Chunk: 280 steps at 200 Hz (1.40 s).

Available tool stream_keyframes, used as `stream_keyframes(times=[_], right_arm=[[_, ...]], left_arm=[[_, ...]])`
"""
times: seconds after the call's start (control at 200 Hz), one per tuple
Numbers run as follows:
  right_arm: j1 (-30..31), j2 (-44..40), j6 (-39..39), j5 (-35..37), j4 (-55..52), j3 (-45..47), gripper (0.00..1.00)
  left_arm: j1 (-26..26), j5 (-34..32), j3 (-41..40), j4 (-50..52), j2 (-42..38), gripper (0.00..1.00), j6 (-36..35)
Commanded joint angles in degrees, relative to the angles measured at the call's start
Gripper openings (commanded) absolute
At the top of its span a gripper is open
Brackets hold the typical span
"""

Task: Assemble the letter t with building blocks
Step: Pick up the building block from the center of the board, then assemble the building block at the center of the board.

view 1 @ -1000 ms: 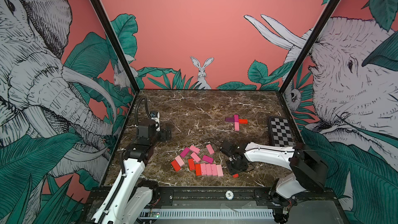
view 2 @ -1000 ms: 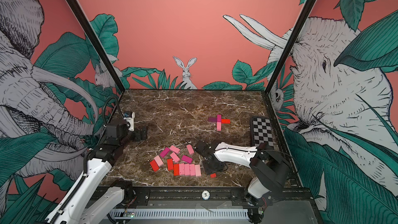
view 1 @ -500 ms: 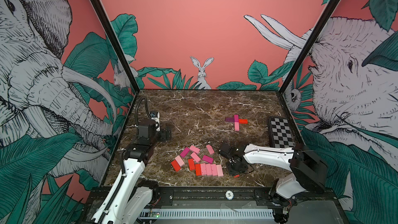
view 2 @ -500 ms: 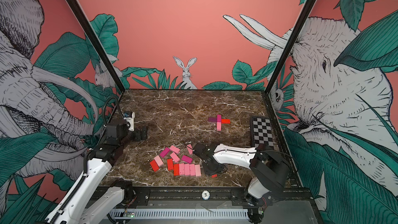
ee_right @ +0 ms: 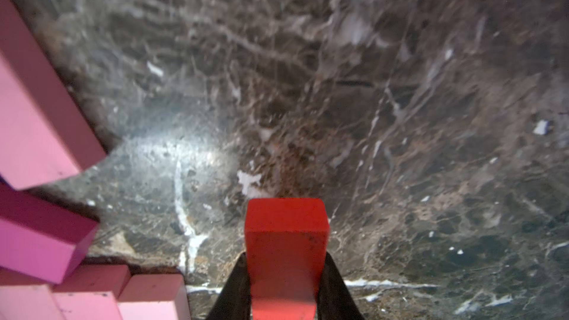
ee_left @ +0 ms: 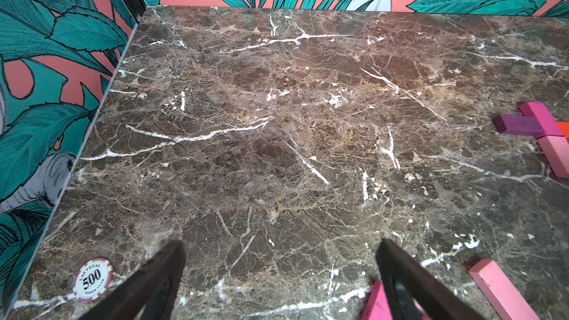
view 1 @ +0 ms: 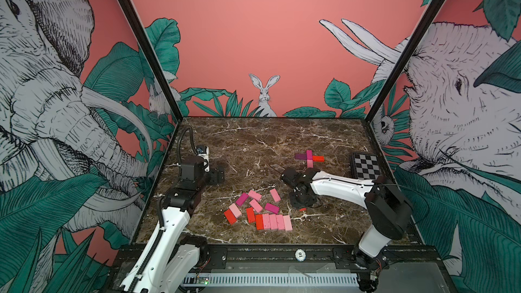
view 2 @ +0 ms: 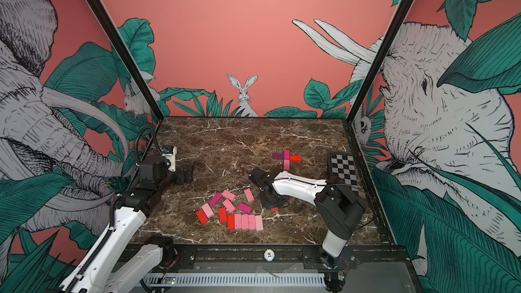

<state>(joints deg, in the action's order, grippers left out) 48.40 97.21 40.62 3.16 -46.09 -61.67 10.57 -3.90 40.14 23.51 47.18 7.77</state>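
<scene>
My right gripper (ee_right: 285, 257) is clenched on a red block (ee_right: 286, 226), long axis ahead of the jaws; part-built t (view 1: 309, 158) lies just up-frame in a top view; left gripper (ee_left: 280, 243) splayed.

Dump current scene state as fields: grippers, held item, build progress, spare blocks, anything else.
left gripper: open, empty
right gripper: shut on red block
partial t: four blocks in a cross, purple, magenta, red, pale pink
loose blocks: cluster near front, five side by side in a row
checkerboard plate: right side, apart from blocks
</scene>
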Motion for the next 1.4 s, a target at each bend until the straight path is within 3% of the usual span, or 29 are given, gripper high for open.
stream_keyframes(times=[0.0,0.35,0.615,1.395], right_arm=[[-2.62,1.1,-1.97,1.83,-1.78,-2.19,0.18],[-11.49,4.38,-7.25,1.28,-2.71,-7.62,0.2],[-16.12,7.11,-7.13,0.81,0.03,-9.3,0.2],[-21.44,14.18,-6.53,1.52,3.75,-10.79,0.23]], left_arm=[[-0.02,0.46,0.28,-0.52,-0.79,0.99,0.58],[-0.02,0.21,0.38,-0.05,-1.45,0.99,0.67],[0.02,0.22,0.46,-0.39,-1.11,0.99,0.58],[-0.02,-0.21,0.99,0.19,-0.86,0.99,0.23]])
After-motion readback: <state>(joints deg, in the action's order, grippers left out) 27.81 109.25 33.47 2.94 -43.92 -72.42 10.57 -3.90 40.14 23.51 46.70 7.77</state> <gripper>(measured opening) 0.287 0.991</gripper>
